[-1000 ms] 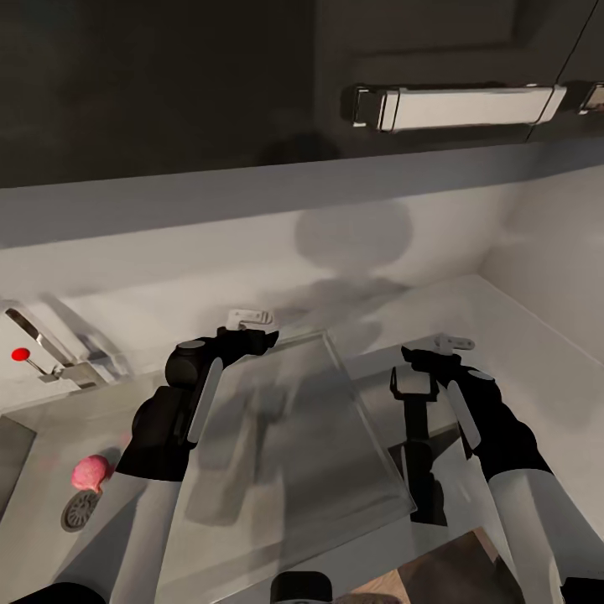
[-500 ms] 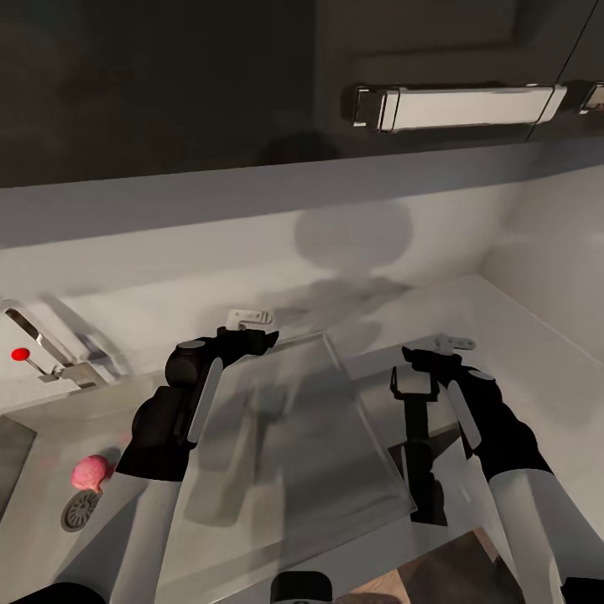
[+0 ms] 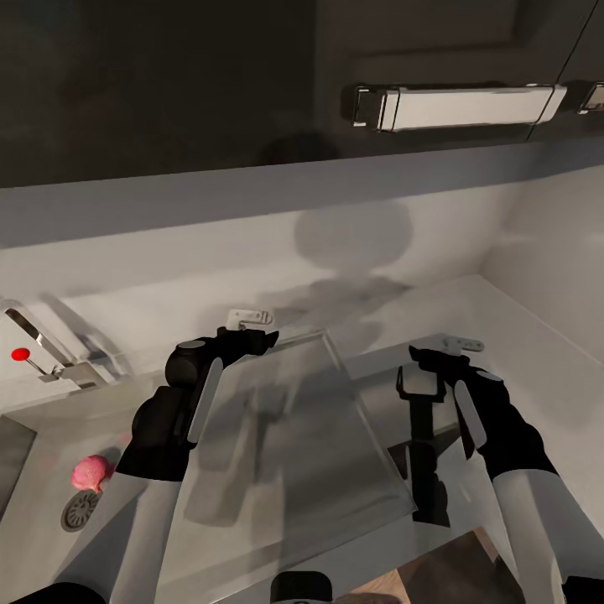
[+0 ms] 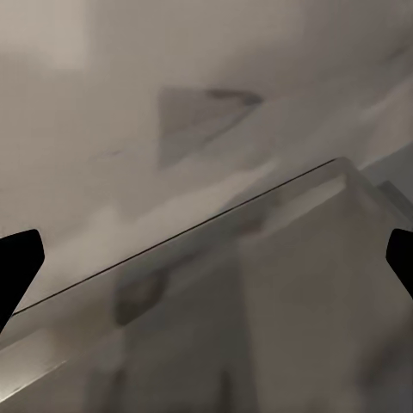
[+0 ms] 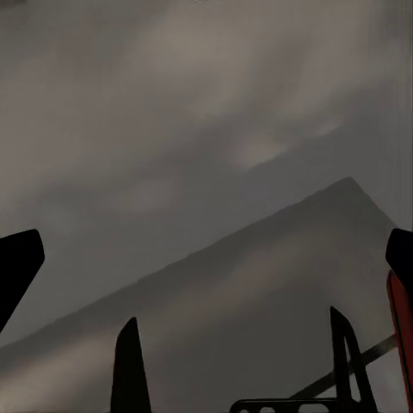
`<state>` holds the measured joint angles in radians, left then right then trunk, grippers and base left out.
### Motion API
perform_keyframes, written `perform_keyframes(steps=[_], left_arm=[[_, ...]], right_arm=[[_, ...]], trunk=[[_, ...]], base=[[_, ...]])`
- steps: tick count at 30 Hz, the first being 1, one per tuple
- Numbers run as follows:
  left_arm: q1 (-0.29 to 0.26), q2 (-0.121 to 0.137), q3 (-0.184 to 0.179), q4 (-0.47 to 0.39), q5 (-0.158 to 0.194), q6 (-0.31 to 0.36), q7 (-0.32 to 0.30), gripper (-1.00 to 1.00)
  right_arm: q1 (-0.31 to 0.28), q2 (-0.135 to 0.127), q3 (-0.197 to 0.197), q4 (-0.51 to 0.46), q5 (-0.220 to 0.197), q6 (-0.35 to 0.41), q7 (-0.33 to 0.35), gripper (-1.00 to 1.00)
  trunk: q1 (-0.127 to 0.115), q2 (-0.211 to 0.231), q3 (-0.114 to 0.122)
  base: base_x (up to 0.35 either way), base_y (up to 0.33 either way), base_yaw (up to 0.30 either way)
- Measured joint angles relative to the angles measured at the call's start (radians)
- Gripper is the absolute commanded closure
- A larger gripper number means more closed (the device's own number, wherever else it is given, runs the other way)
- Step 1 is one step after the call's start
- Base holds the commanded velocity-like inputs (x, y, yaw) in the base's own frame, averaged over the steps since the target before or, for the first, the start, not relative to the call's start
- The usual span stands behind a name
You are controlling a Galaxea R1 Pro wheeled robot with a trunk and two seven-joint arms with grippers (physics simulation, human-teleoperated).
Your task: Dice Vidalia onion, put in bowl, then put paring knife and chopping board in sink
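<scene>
Vidalia onion (image 3: 91, 473) by drain, sink (image 3: 50, 436) cut off; chopping board (image 3: 470, 570) mostly in view

No legible text, label, brand, number or sign on any surface here.

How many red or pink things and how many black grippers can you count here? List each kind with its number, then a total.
Pinkish-red rounded onion by the round drain: 1
Small red tap knob: 1
Black grippers, left gripper and right gripper: 2
Red thing at the right edge of the right wrist view: 1
Total: 5
</scene>
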<state>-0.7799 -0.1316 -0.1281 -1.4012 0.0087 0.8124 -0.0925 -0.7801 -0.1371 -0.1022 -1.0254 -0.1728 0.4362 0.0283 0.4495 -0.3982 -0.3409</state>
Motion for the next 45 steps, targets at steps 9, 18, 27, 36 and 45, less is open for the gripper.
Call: perform_keyframes(steps=[9, 18, 27, 36, 45], left_arm=[[0.000, 0.000, 0.000, 0.000, 0.000, 0.000, 0.000, -1.00], [0.000, 0.000, 0.000, 0.000, 0.000, 0.000, 0.000, -1.00], [0.000, 0.000, 0.000, 0.000, 0.000, 0.000, 0.000, -1.00], [0.000, 0.000, 0.000, 0.000, 0.000, 0.000, 0.000, -1.00], [0.000, 0.000, 0.000, 0.000, 0.000, 0.000, 0.000, -1.00]], right_arm=[[0.000, -0.001, -0.002, 0.000, 0.000, 0.000, 0.001, -1.00], [0.000, -0.001, 0.000, 0.001, 0.000, 0.000, 0.001, -1.00], [0.000, -0.001, 0.001, 0.020, 0.000, 0.000, 0.001, -1.00], [0.000, -0.001, 0.000, 0.033, 0.000, -0.003, 0.001, -1.00], [0.000, -0.001, -0.002, 0.033, 0.001, -0.002, 0.000, -1.00]], trunk=[[0.000, 0.000, 0.000], [0.000, 0.000, 0.000], [0.000, 0.000, 0.000], [0.000, 0.000, 0.000], [0.000, 0.000, 0.000]], base=[[0.000, 0.000, 0.000], [0.000, 0.000, 0.000], [0.000, 0.000, 0.000], [0.000, 0.000, 0.000], [0.000, 0.000, 0.000]])
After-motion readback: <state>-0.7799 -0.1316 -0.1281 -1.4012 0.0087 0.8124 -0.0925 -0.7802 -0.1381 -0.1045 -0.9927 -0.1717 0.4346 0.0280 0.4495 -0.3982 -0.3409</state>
